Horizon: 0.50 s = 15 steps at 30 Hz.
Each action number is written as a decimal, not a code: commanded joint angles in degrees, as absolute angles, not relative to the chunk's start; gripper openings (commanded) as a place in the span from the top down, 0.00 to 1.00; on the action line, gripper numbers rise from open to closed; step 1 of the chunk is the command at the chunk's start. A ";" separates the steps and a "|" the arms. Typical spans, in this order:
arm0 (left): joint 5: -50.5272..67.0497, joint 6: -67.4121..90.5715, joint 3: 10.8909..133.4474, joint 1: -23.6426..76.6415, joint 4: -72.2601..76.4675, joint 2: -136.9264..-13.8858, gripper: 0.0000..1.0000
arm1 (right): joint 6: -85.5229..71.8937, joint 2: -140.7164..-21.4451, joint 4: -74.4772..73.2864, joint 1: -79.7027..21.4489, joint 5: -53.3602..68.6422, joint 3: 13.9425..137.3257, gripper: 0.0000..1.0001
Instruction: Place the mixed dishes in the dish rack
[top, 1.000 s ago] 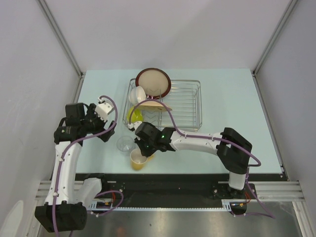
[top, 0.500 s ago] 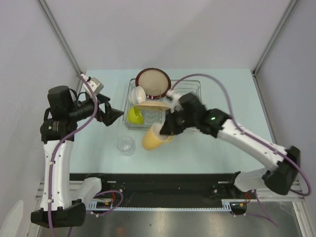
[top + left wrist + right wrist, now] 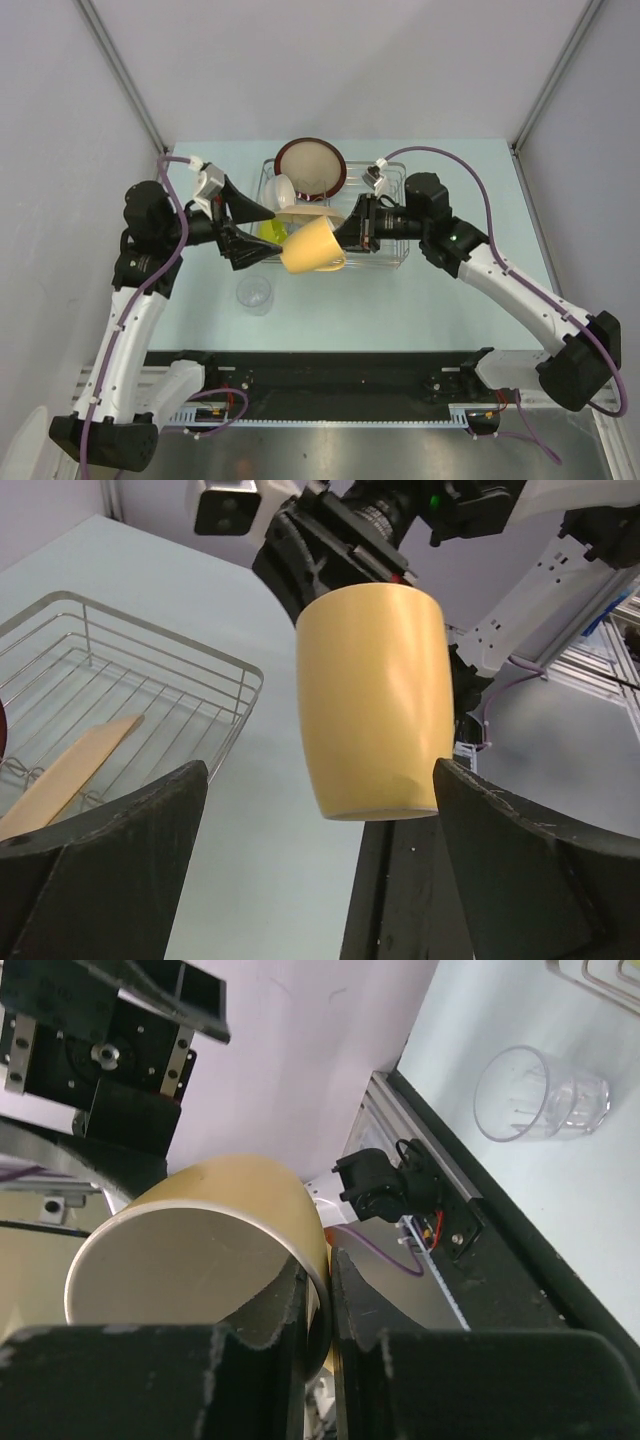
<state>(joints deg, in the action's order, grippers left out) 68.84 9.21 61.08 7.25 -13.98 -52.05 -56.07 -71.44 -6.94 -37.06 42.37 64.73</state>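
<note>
The rounded tan-yellow mug (image 3: 312,248) is plain tan-yellow outside, without pattern, and its interior is a paler off-white. The rectangular silver wire dish rack (image 3: 388,200) is bright metallic silver. The round dark-red-rimmed plate (image 3: 311,167) has a beige centre. The small white bowl (image 3: 281,191) is plain white. The lime-green bowl (image 3: 271,234) is a uniform bright lime. The thin flat plate (image 3: 312,213) shows pale tan; any pattern on its face cannot be told. The small clear glass (image 3: 255,294) is colourless. The desk (image 3: 470,290) is pale blue-green. The left end effector (image 3: 268,232) and the right end effector (image 3: 348,238) are black. The arm links (image 3: 520,300) are white.
</note>
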 commanded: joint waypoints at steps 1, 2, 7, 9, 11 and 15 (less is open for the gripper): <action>74.18 5.48 61.52 8.08 -11.15 -50.10 0.00 | -63.89 -70.31 3.77 -36.30 47.29 65.66 1.00; 74.27 3.45 62.05 8.26 -13.16 -50.36 0.00 | -64.24 -70.40 4.21 -36.30 47.20 65.48 1.00; 77.42 1.22 61.09 9.23 -16.27 -49.75 0.00 | -66.18 -71.63 6.32 -36.39 47.20 65.04 1.00; 79.09 2.80 59.86 9.84 -14.07 -49.13 0.00 | -67.14 -72.16 7.73 -36.47 47.11 64.86 1.00; 79.01 2.73 59.33 10.37 -13.89 -49.04 0.00 | -67.85 -72.51 8.96 -36.56 47.02 64.86 1.00; 79.10 2.37 59.24 10.81 -13.54 -49.57 0.00 | -69.34 -73.56 12.03 -37.00 46.67 64.78 1.00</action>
